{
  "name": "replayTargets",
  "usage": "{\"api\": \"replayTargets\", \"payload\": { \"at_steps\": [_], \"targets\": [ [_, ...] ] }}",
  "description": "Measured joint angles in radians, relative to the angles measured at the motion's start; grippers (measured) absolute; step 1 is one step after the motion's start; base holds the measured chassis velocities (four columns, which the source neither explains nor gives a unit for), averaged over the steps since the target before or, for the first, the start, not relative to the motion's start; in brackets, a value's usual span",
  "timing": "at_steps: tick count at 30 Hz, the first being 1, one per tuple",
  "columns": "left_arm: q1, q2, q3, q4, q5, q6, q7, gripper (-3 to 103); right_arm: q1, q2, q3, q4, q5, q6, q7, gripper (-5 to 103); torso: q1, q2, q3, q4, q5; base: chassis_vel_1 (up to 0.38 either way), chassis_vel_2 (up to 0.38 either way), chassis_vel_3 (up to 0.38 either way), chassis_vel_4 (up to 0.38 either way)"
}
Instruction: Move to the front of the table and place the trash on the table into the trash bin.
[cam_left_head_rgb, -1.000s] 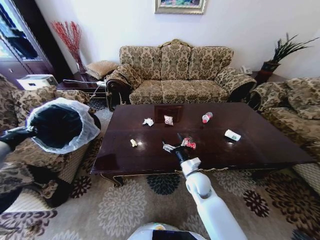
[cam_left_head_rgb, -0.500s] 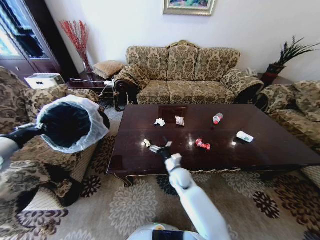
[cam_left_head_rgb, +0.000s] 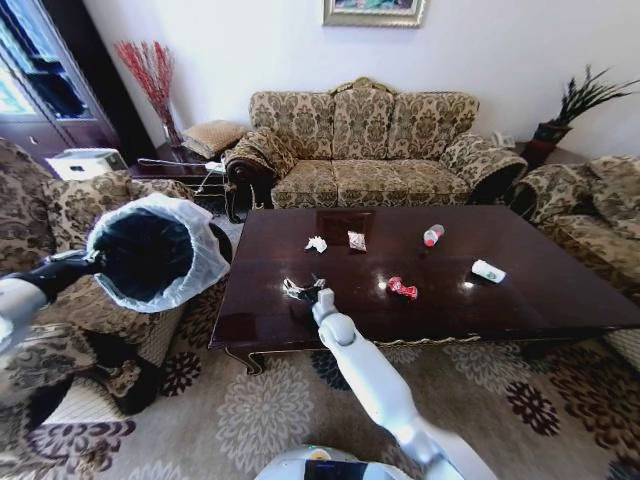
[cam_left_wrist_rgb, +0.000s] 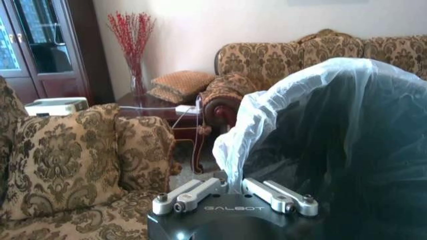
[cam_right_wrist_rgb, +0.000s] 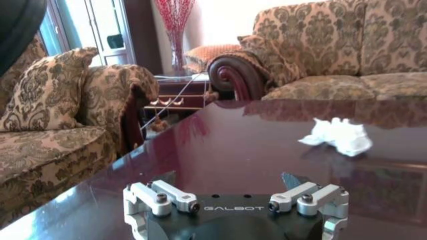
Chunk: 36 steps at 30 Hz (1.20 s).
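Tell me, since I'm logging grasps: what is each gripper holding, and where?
The left gripper holds the bin by its bag-lined rim. The right gripper is open over the table, holding nothing.

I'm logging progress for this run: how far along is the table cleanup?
Done: the robot stands at the front of the table. In hand: the left gripper grips the trash bin by its lined rim; the right gripper, fingers open, hovers low over the near-left tabletop, holding nothing. Left: crumpled white paper, small wrapper, bottle, red wrapper and carton lie on the table.
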Motion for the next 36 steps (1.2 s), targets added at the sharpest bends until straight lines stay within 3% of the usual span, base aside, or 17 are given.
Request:
{"api": "replayTargets", "payload": {
  "at_steps": [4, 8, 16, 17, 19, 20, 22, 23, 26, 28, 32, 36],
  "targets": [
    [0.008, -0.007, -0.006, -0.007, -0.001, 0.001, 0.000, 0, 0.024, 0.027, 0.002, -0.066, 0.002, -0.006, -0.002, 103, 0.000, 0.000, 0.000, -0.0008, 0.0002, 0.000, 0.000, 0.000, 0.000],
    [0.010, -0.010, -0.010, -0.009, -0.002, 0.001, 0.001, 0, 0.027, 0.027, 0.004, -0.102, 0.017, -0.012, -0.007, 94, 0.000, 0.000, 0.000, -0.0010, 0.0005, 0.000, 0.000, 0.000, 0.000],
    [0.005, -0.009, -0.008, -0.017, -0.006, 0.001, -0.001, 0, 0.006, 0.027, -0.005, -0.102, 0.016, -0.012, -0.021, 62, 0.000, 0.000, 0.000, -0.0008, 0.0004, 0.000, 0.000, 0.000, 0.000],
    [0.005, -0.009, -0.008, -0.017, -0.006, 0.001, -0.001, 0, 0.006, 0.027, -0.005, -0.102, 0.016, -0.012, -0.021, 62, 0.000, 0.000, 0.000, -0.0008, 0.0004, 0.000, 0.000, 0.000, 0.000],
    [0.004, -0.013, -0.007, -0.022, -0.008, 0.001, -0.003, 0, -0.002, 0.027, -0.008, -0.088, 0.016, -0.013, -0.021, 51, 0.000, 0.000, 0.000, -0.0007, 0.0004, 0.000, 0.000, 0.000, 0.000],
    [0.004, -0.013, -0.007, -0.022, -0.008, 0.001, -0.003, 0, -0.002, 0.027, -0.008, -0.088, 0.016, -0.013, -0.021, 51, 0.000, 0.000, 0.000, -0.0007, 0.0004, 0.000, 0.000, 0.000, 0.000],
    [0.005, -0.017, -0.007, -0.028, -0.011, 0.001, -0.004, 0, -0.010, 0.027, -0.013, -0.071, 0.015, -0.016, -0.021, 40, 0.000, 0.000, 0.000, -0.0007, 0.0003, 0.000, 0.000, 0.000, 0.000],
    [0.005, -0.017, -0.007, -0.028, -0.011, 0.001, -0.004, 0, -0.010, 0.027, -0.013, -0.071, 0.015, -0.016, -0.021, 40, 0.000, 0.000, 0.000, -0.0007, 0.0003, 0.000, 0.000, 0.000, 0.000],
    [0.008, -0.018, -0.015, -0.036, -0.023, 0.000, -0.007, 0, -0.022, 0.014, -0.015, -0.037, 0.016, -0.030, -0.021, 24, 0.000, 0.000, 0.000, -0.0005, 0.0004, 0.000, 0.000, 0.000, 0.000],
    [0.008, -0.018, -0.016, -0.037, -0.027, 0.000, -0.010, 0, -0.025, 0.009, -0.015, -0.029, 0.017, -0.033, -0.020, 24, 0.000, 0.000, 0.000, -0.0006, 0.0004, 0.000, 0.000, 0.000, 0.000],
    [0.008, -0.017, -0.015, -0.037, -0.037, 0.000, -0.017, 0, -0.047, -0.016, -0.006, 0.015, 0.029, -0.043, -0.016, 3, 0.000, 0.000, 0.000, -0.0007, 0.0004, 0.000, 0.000, 0.000, 0.000],
    [0.008, -0.017, -0.013, -0.037, -0.043, 0.000, -0.021, 0, -0.069, -0.041, 0.002, 0.065, 0.045, -0.047, -0.010, 1, 0.000, 0.000, 0.000, -0.0006, 0.0004, 0.000, 0.000, 0.000, 0.000]
  ]
}}
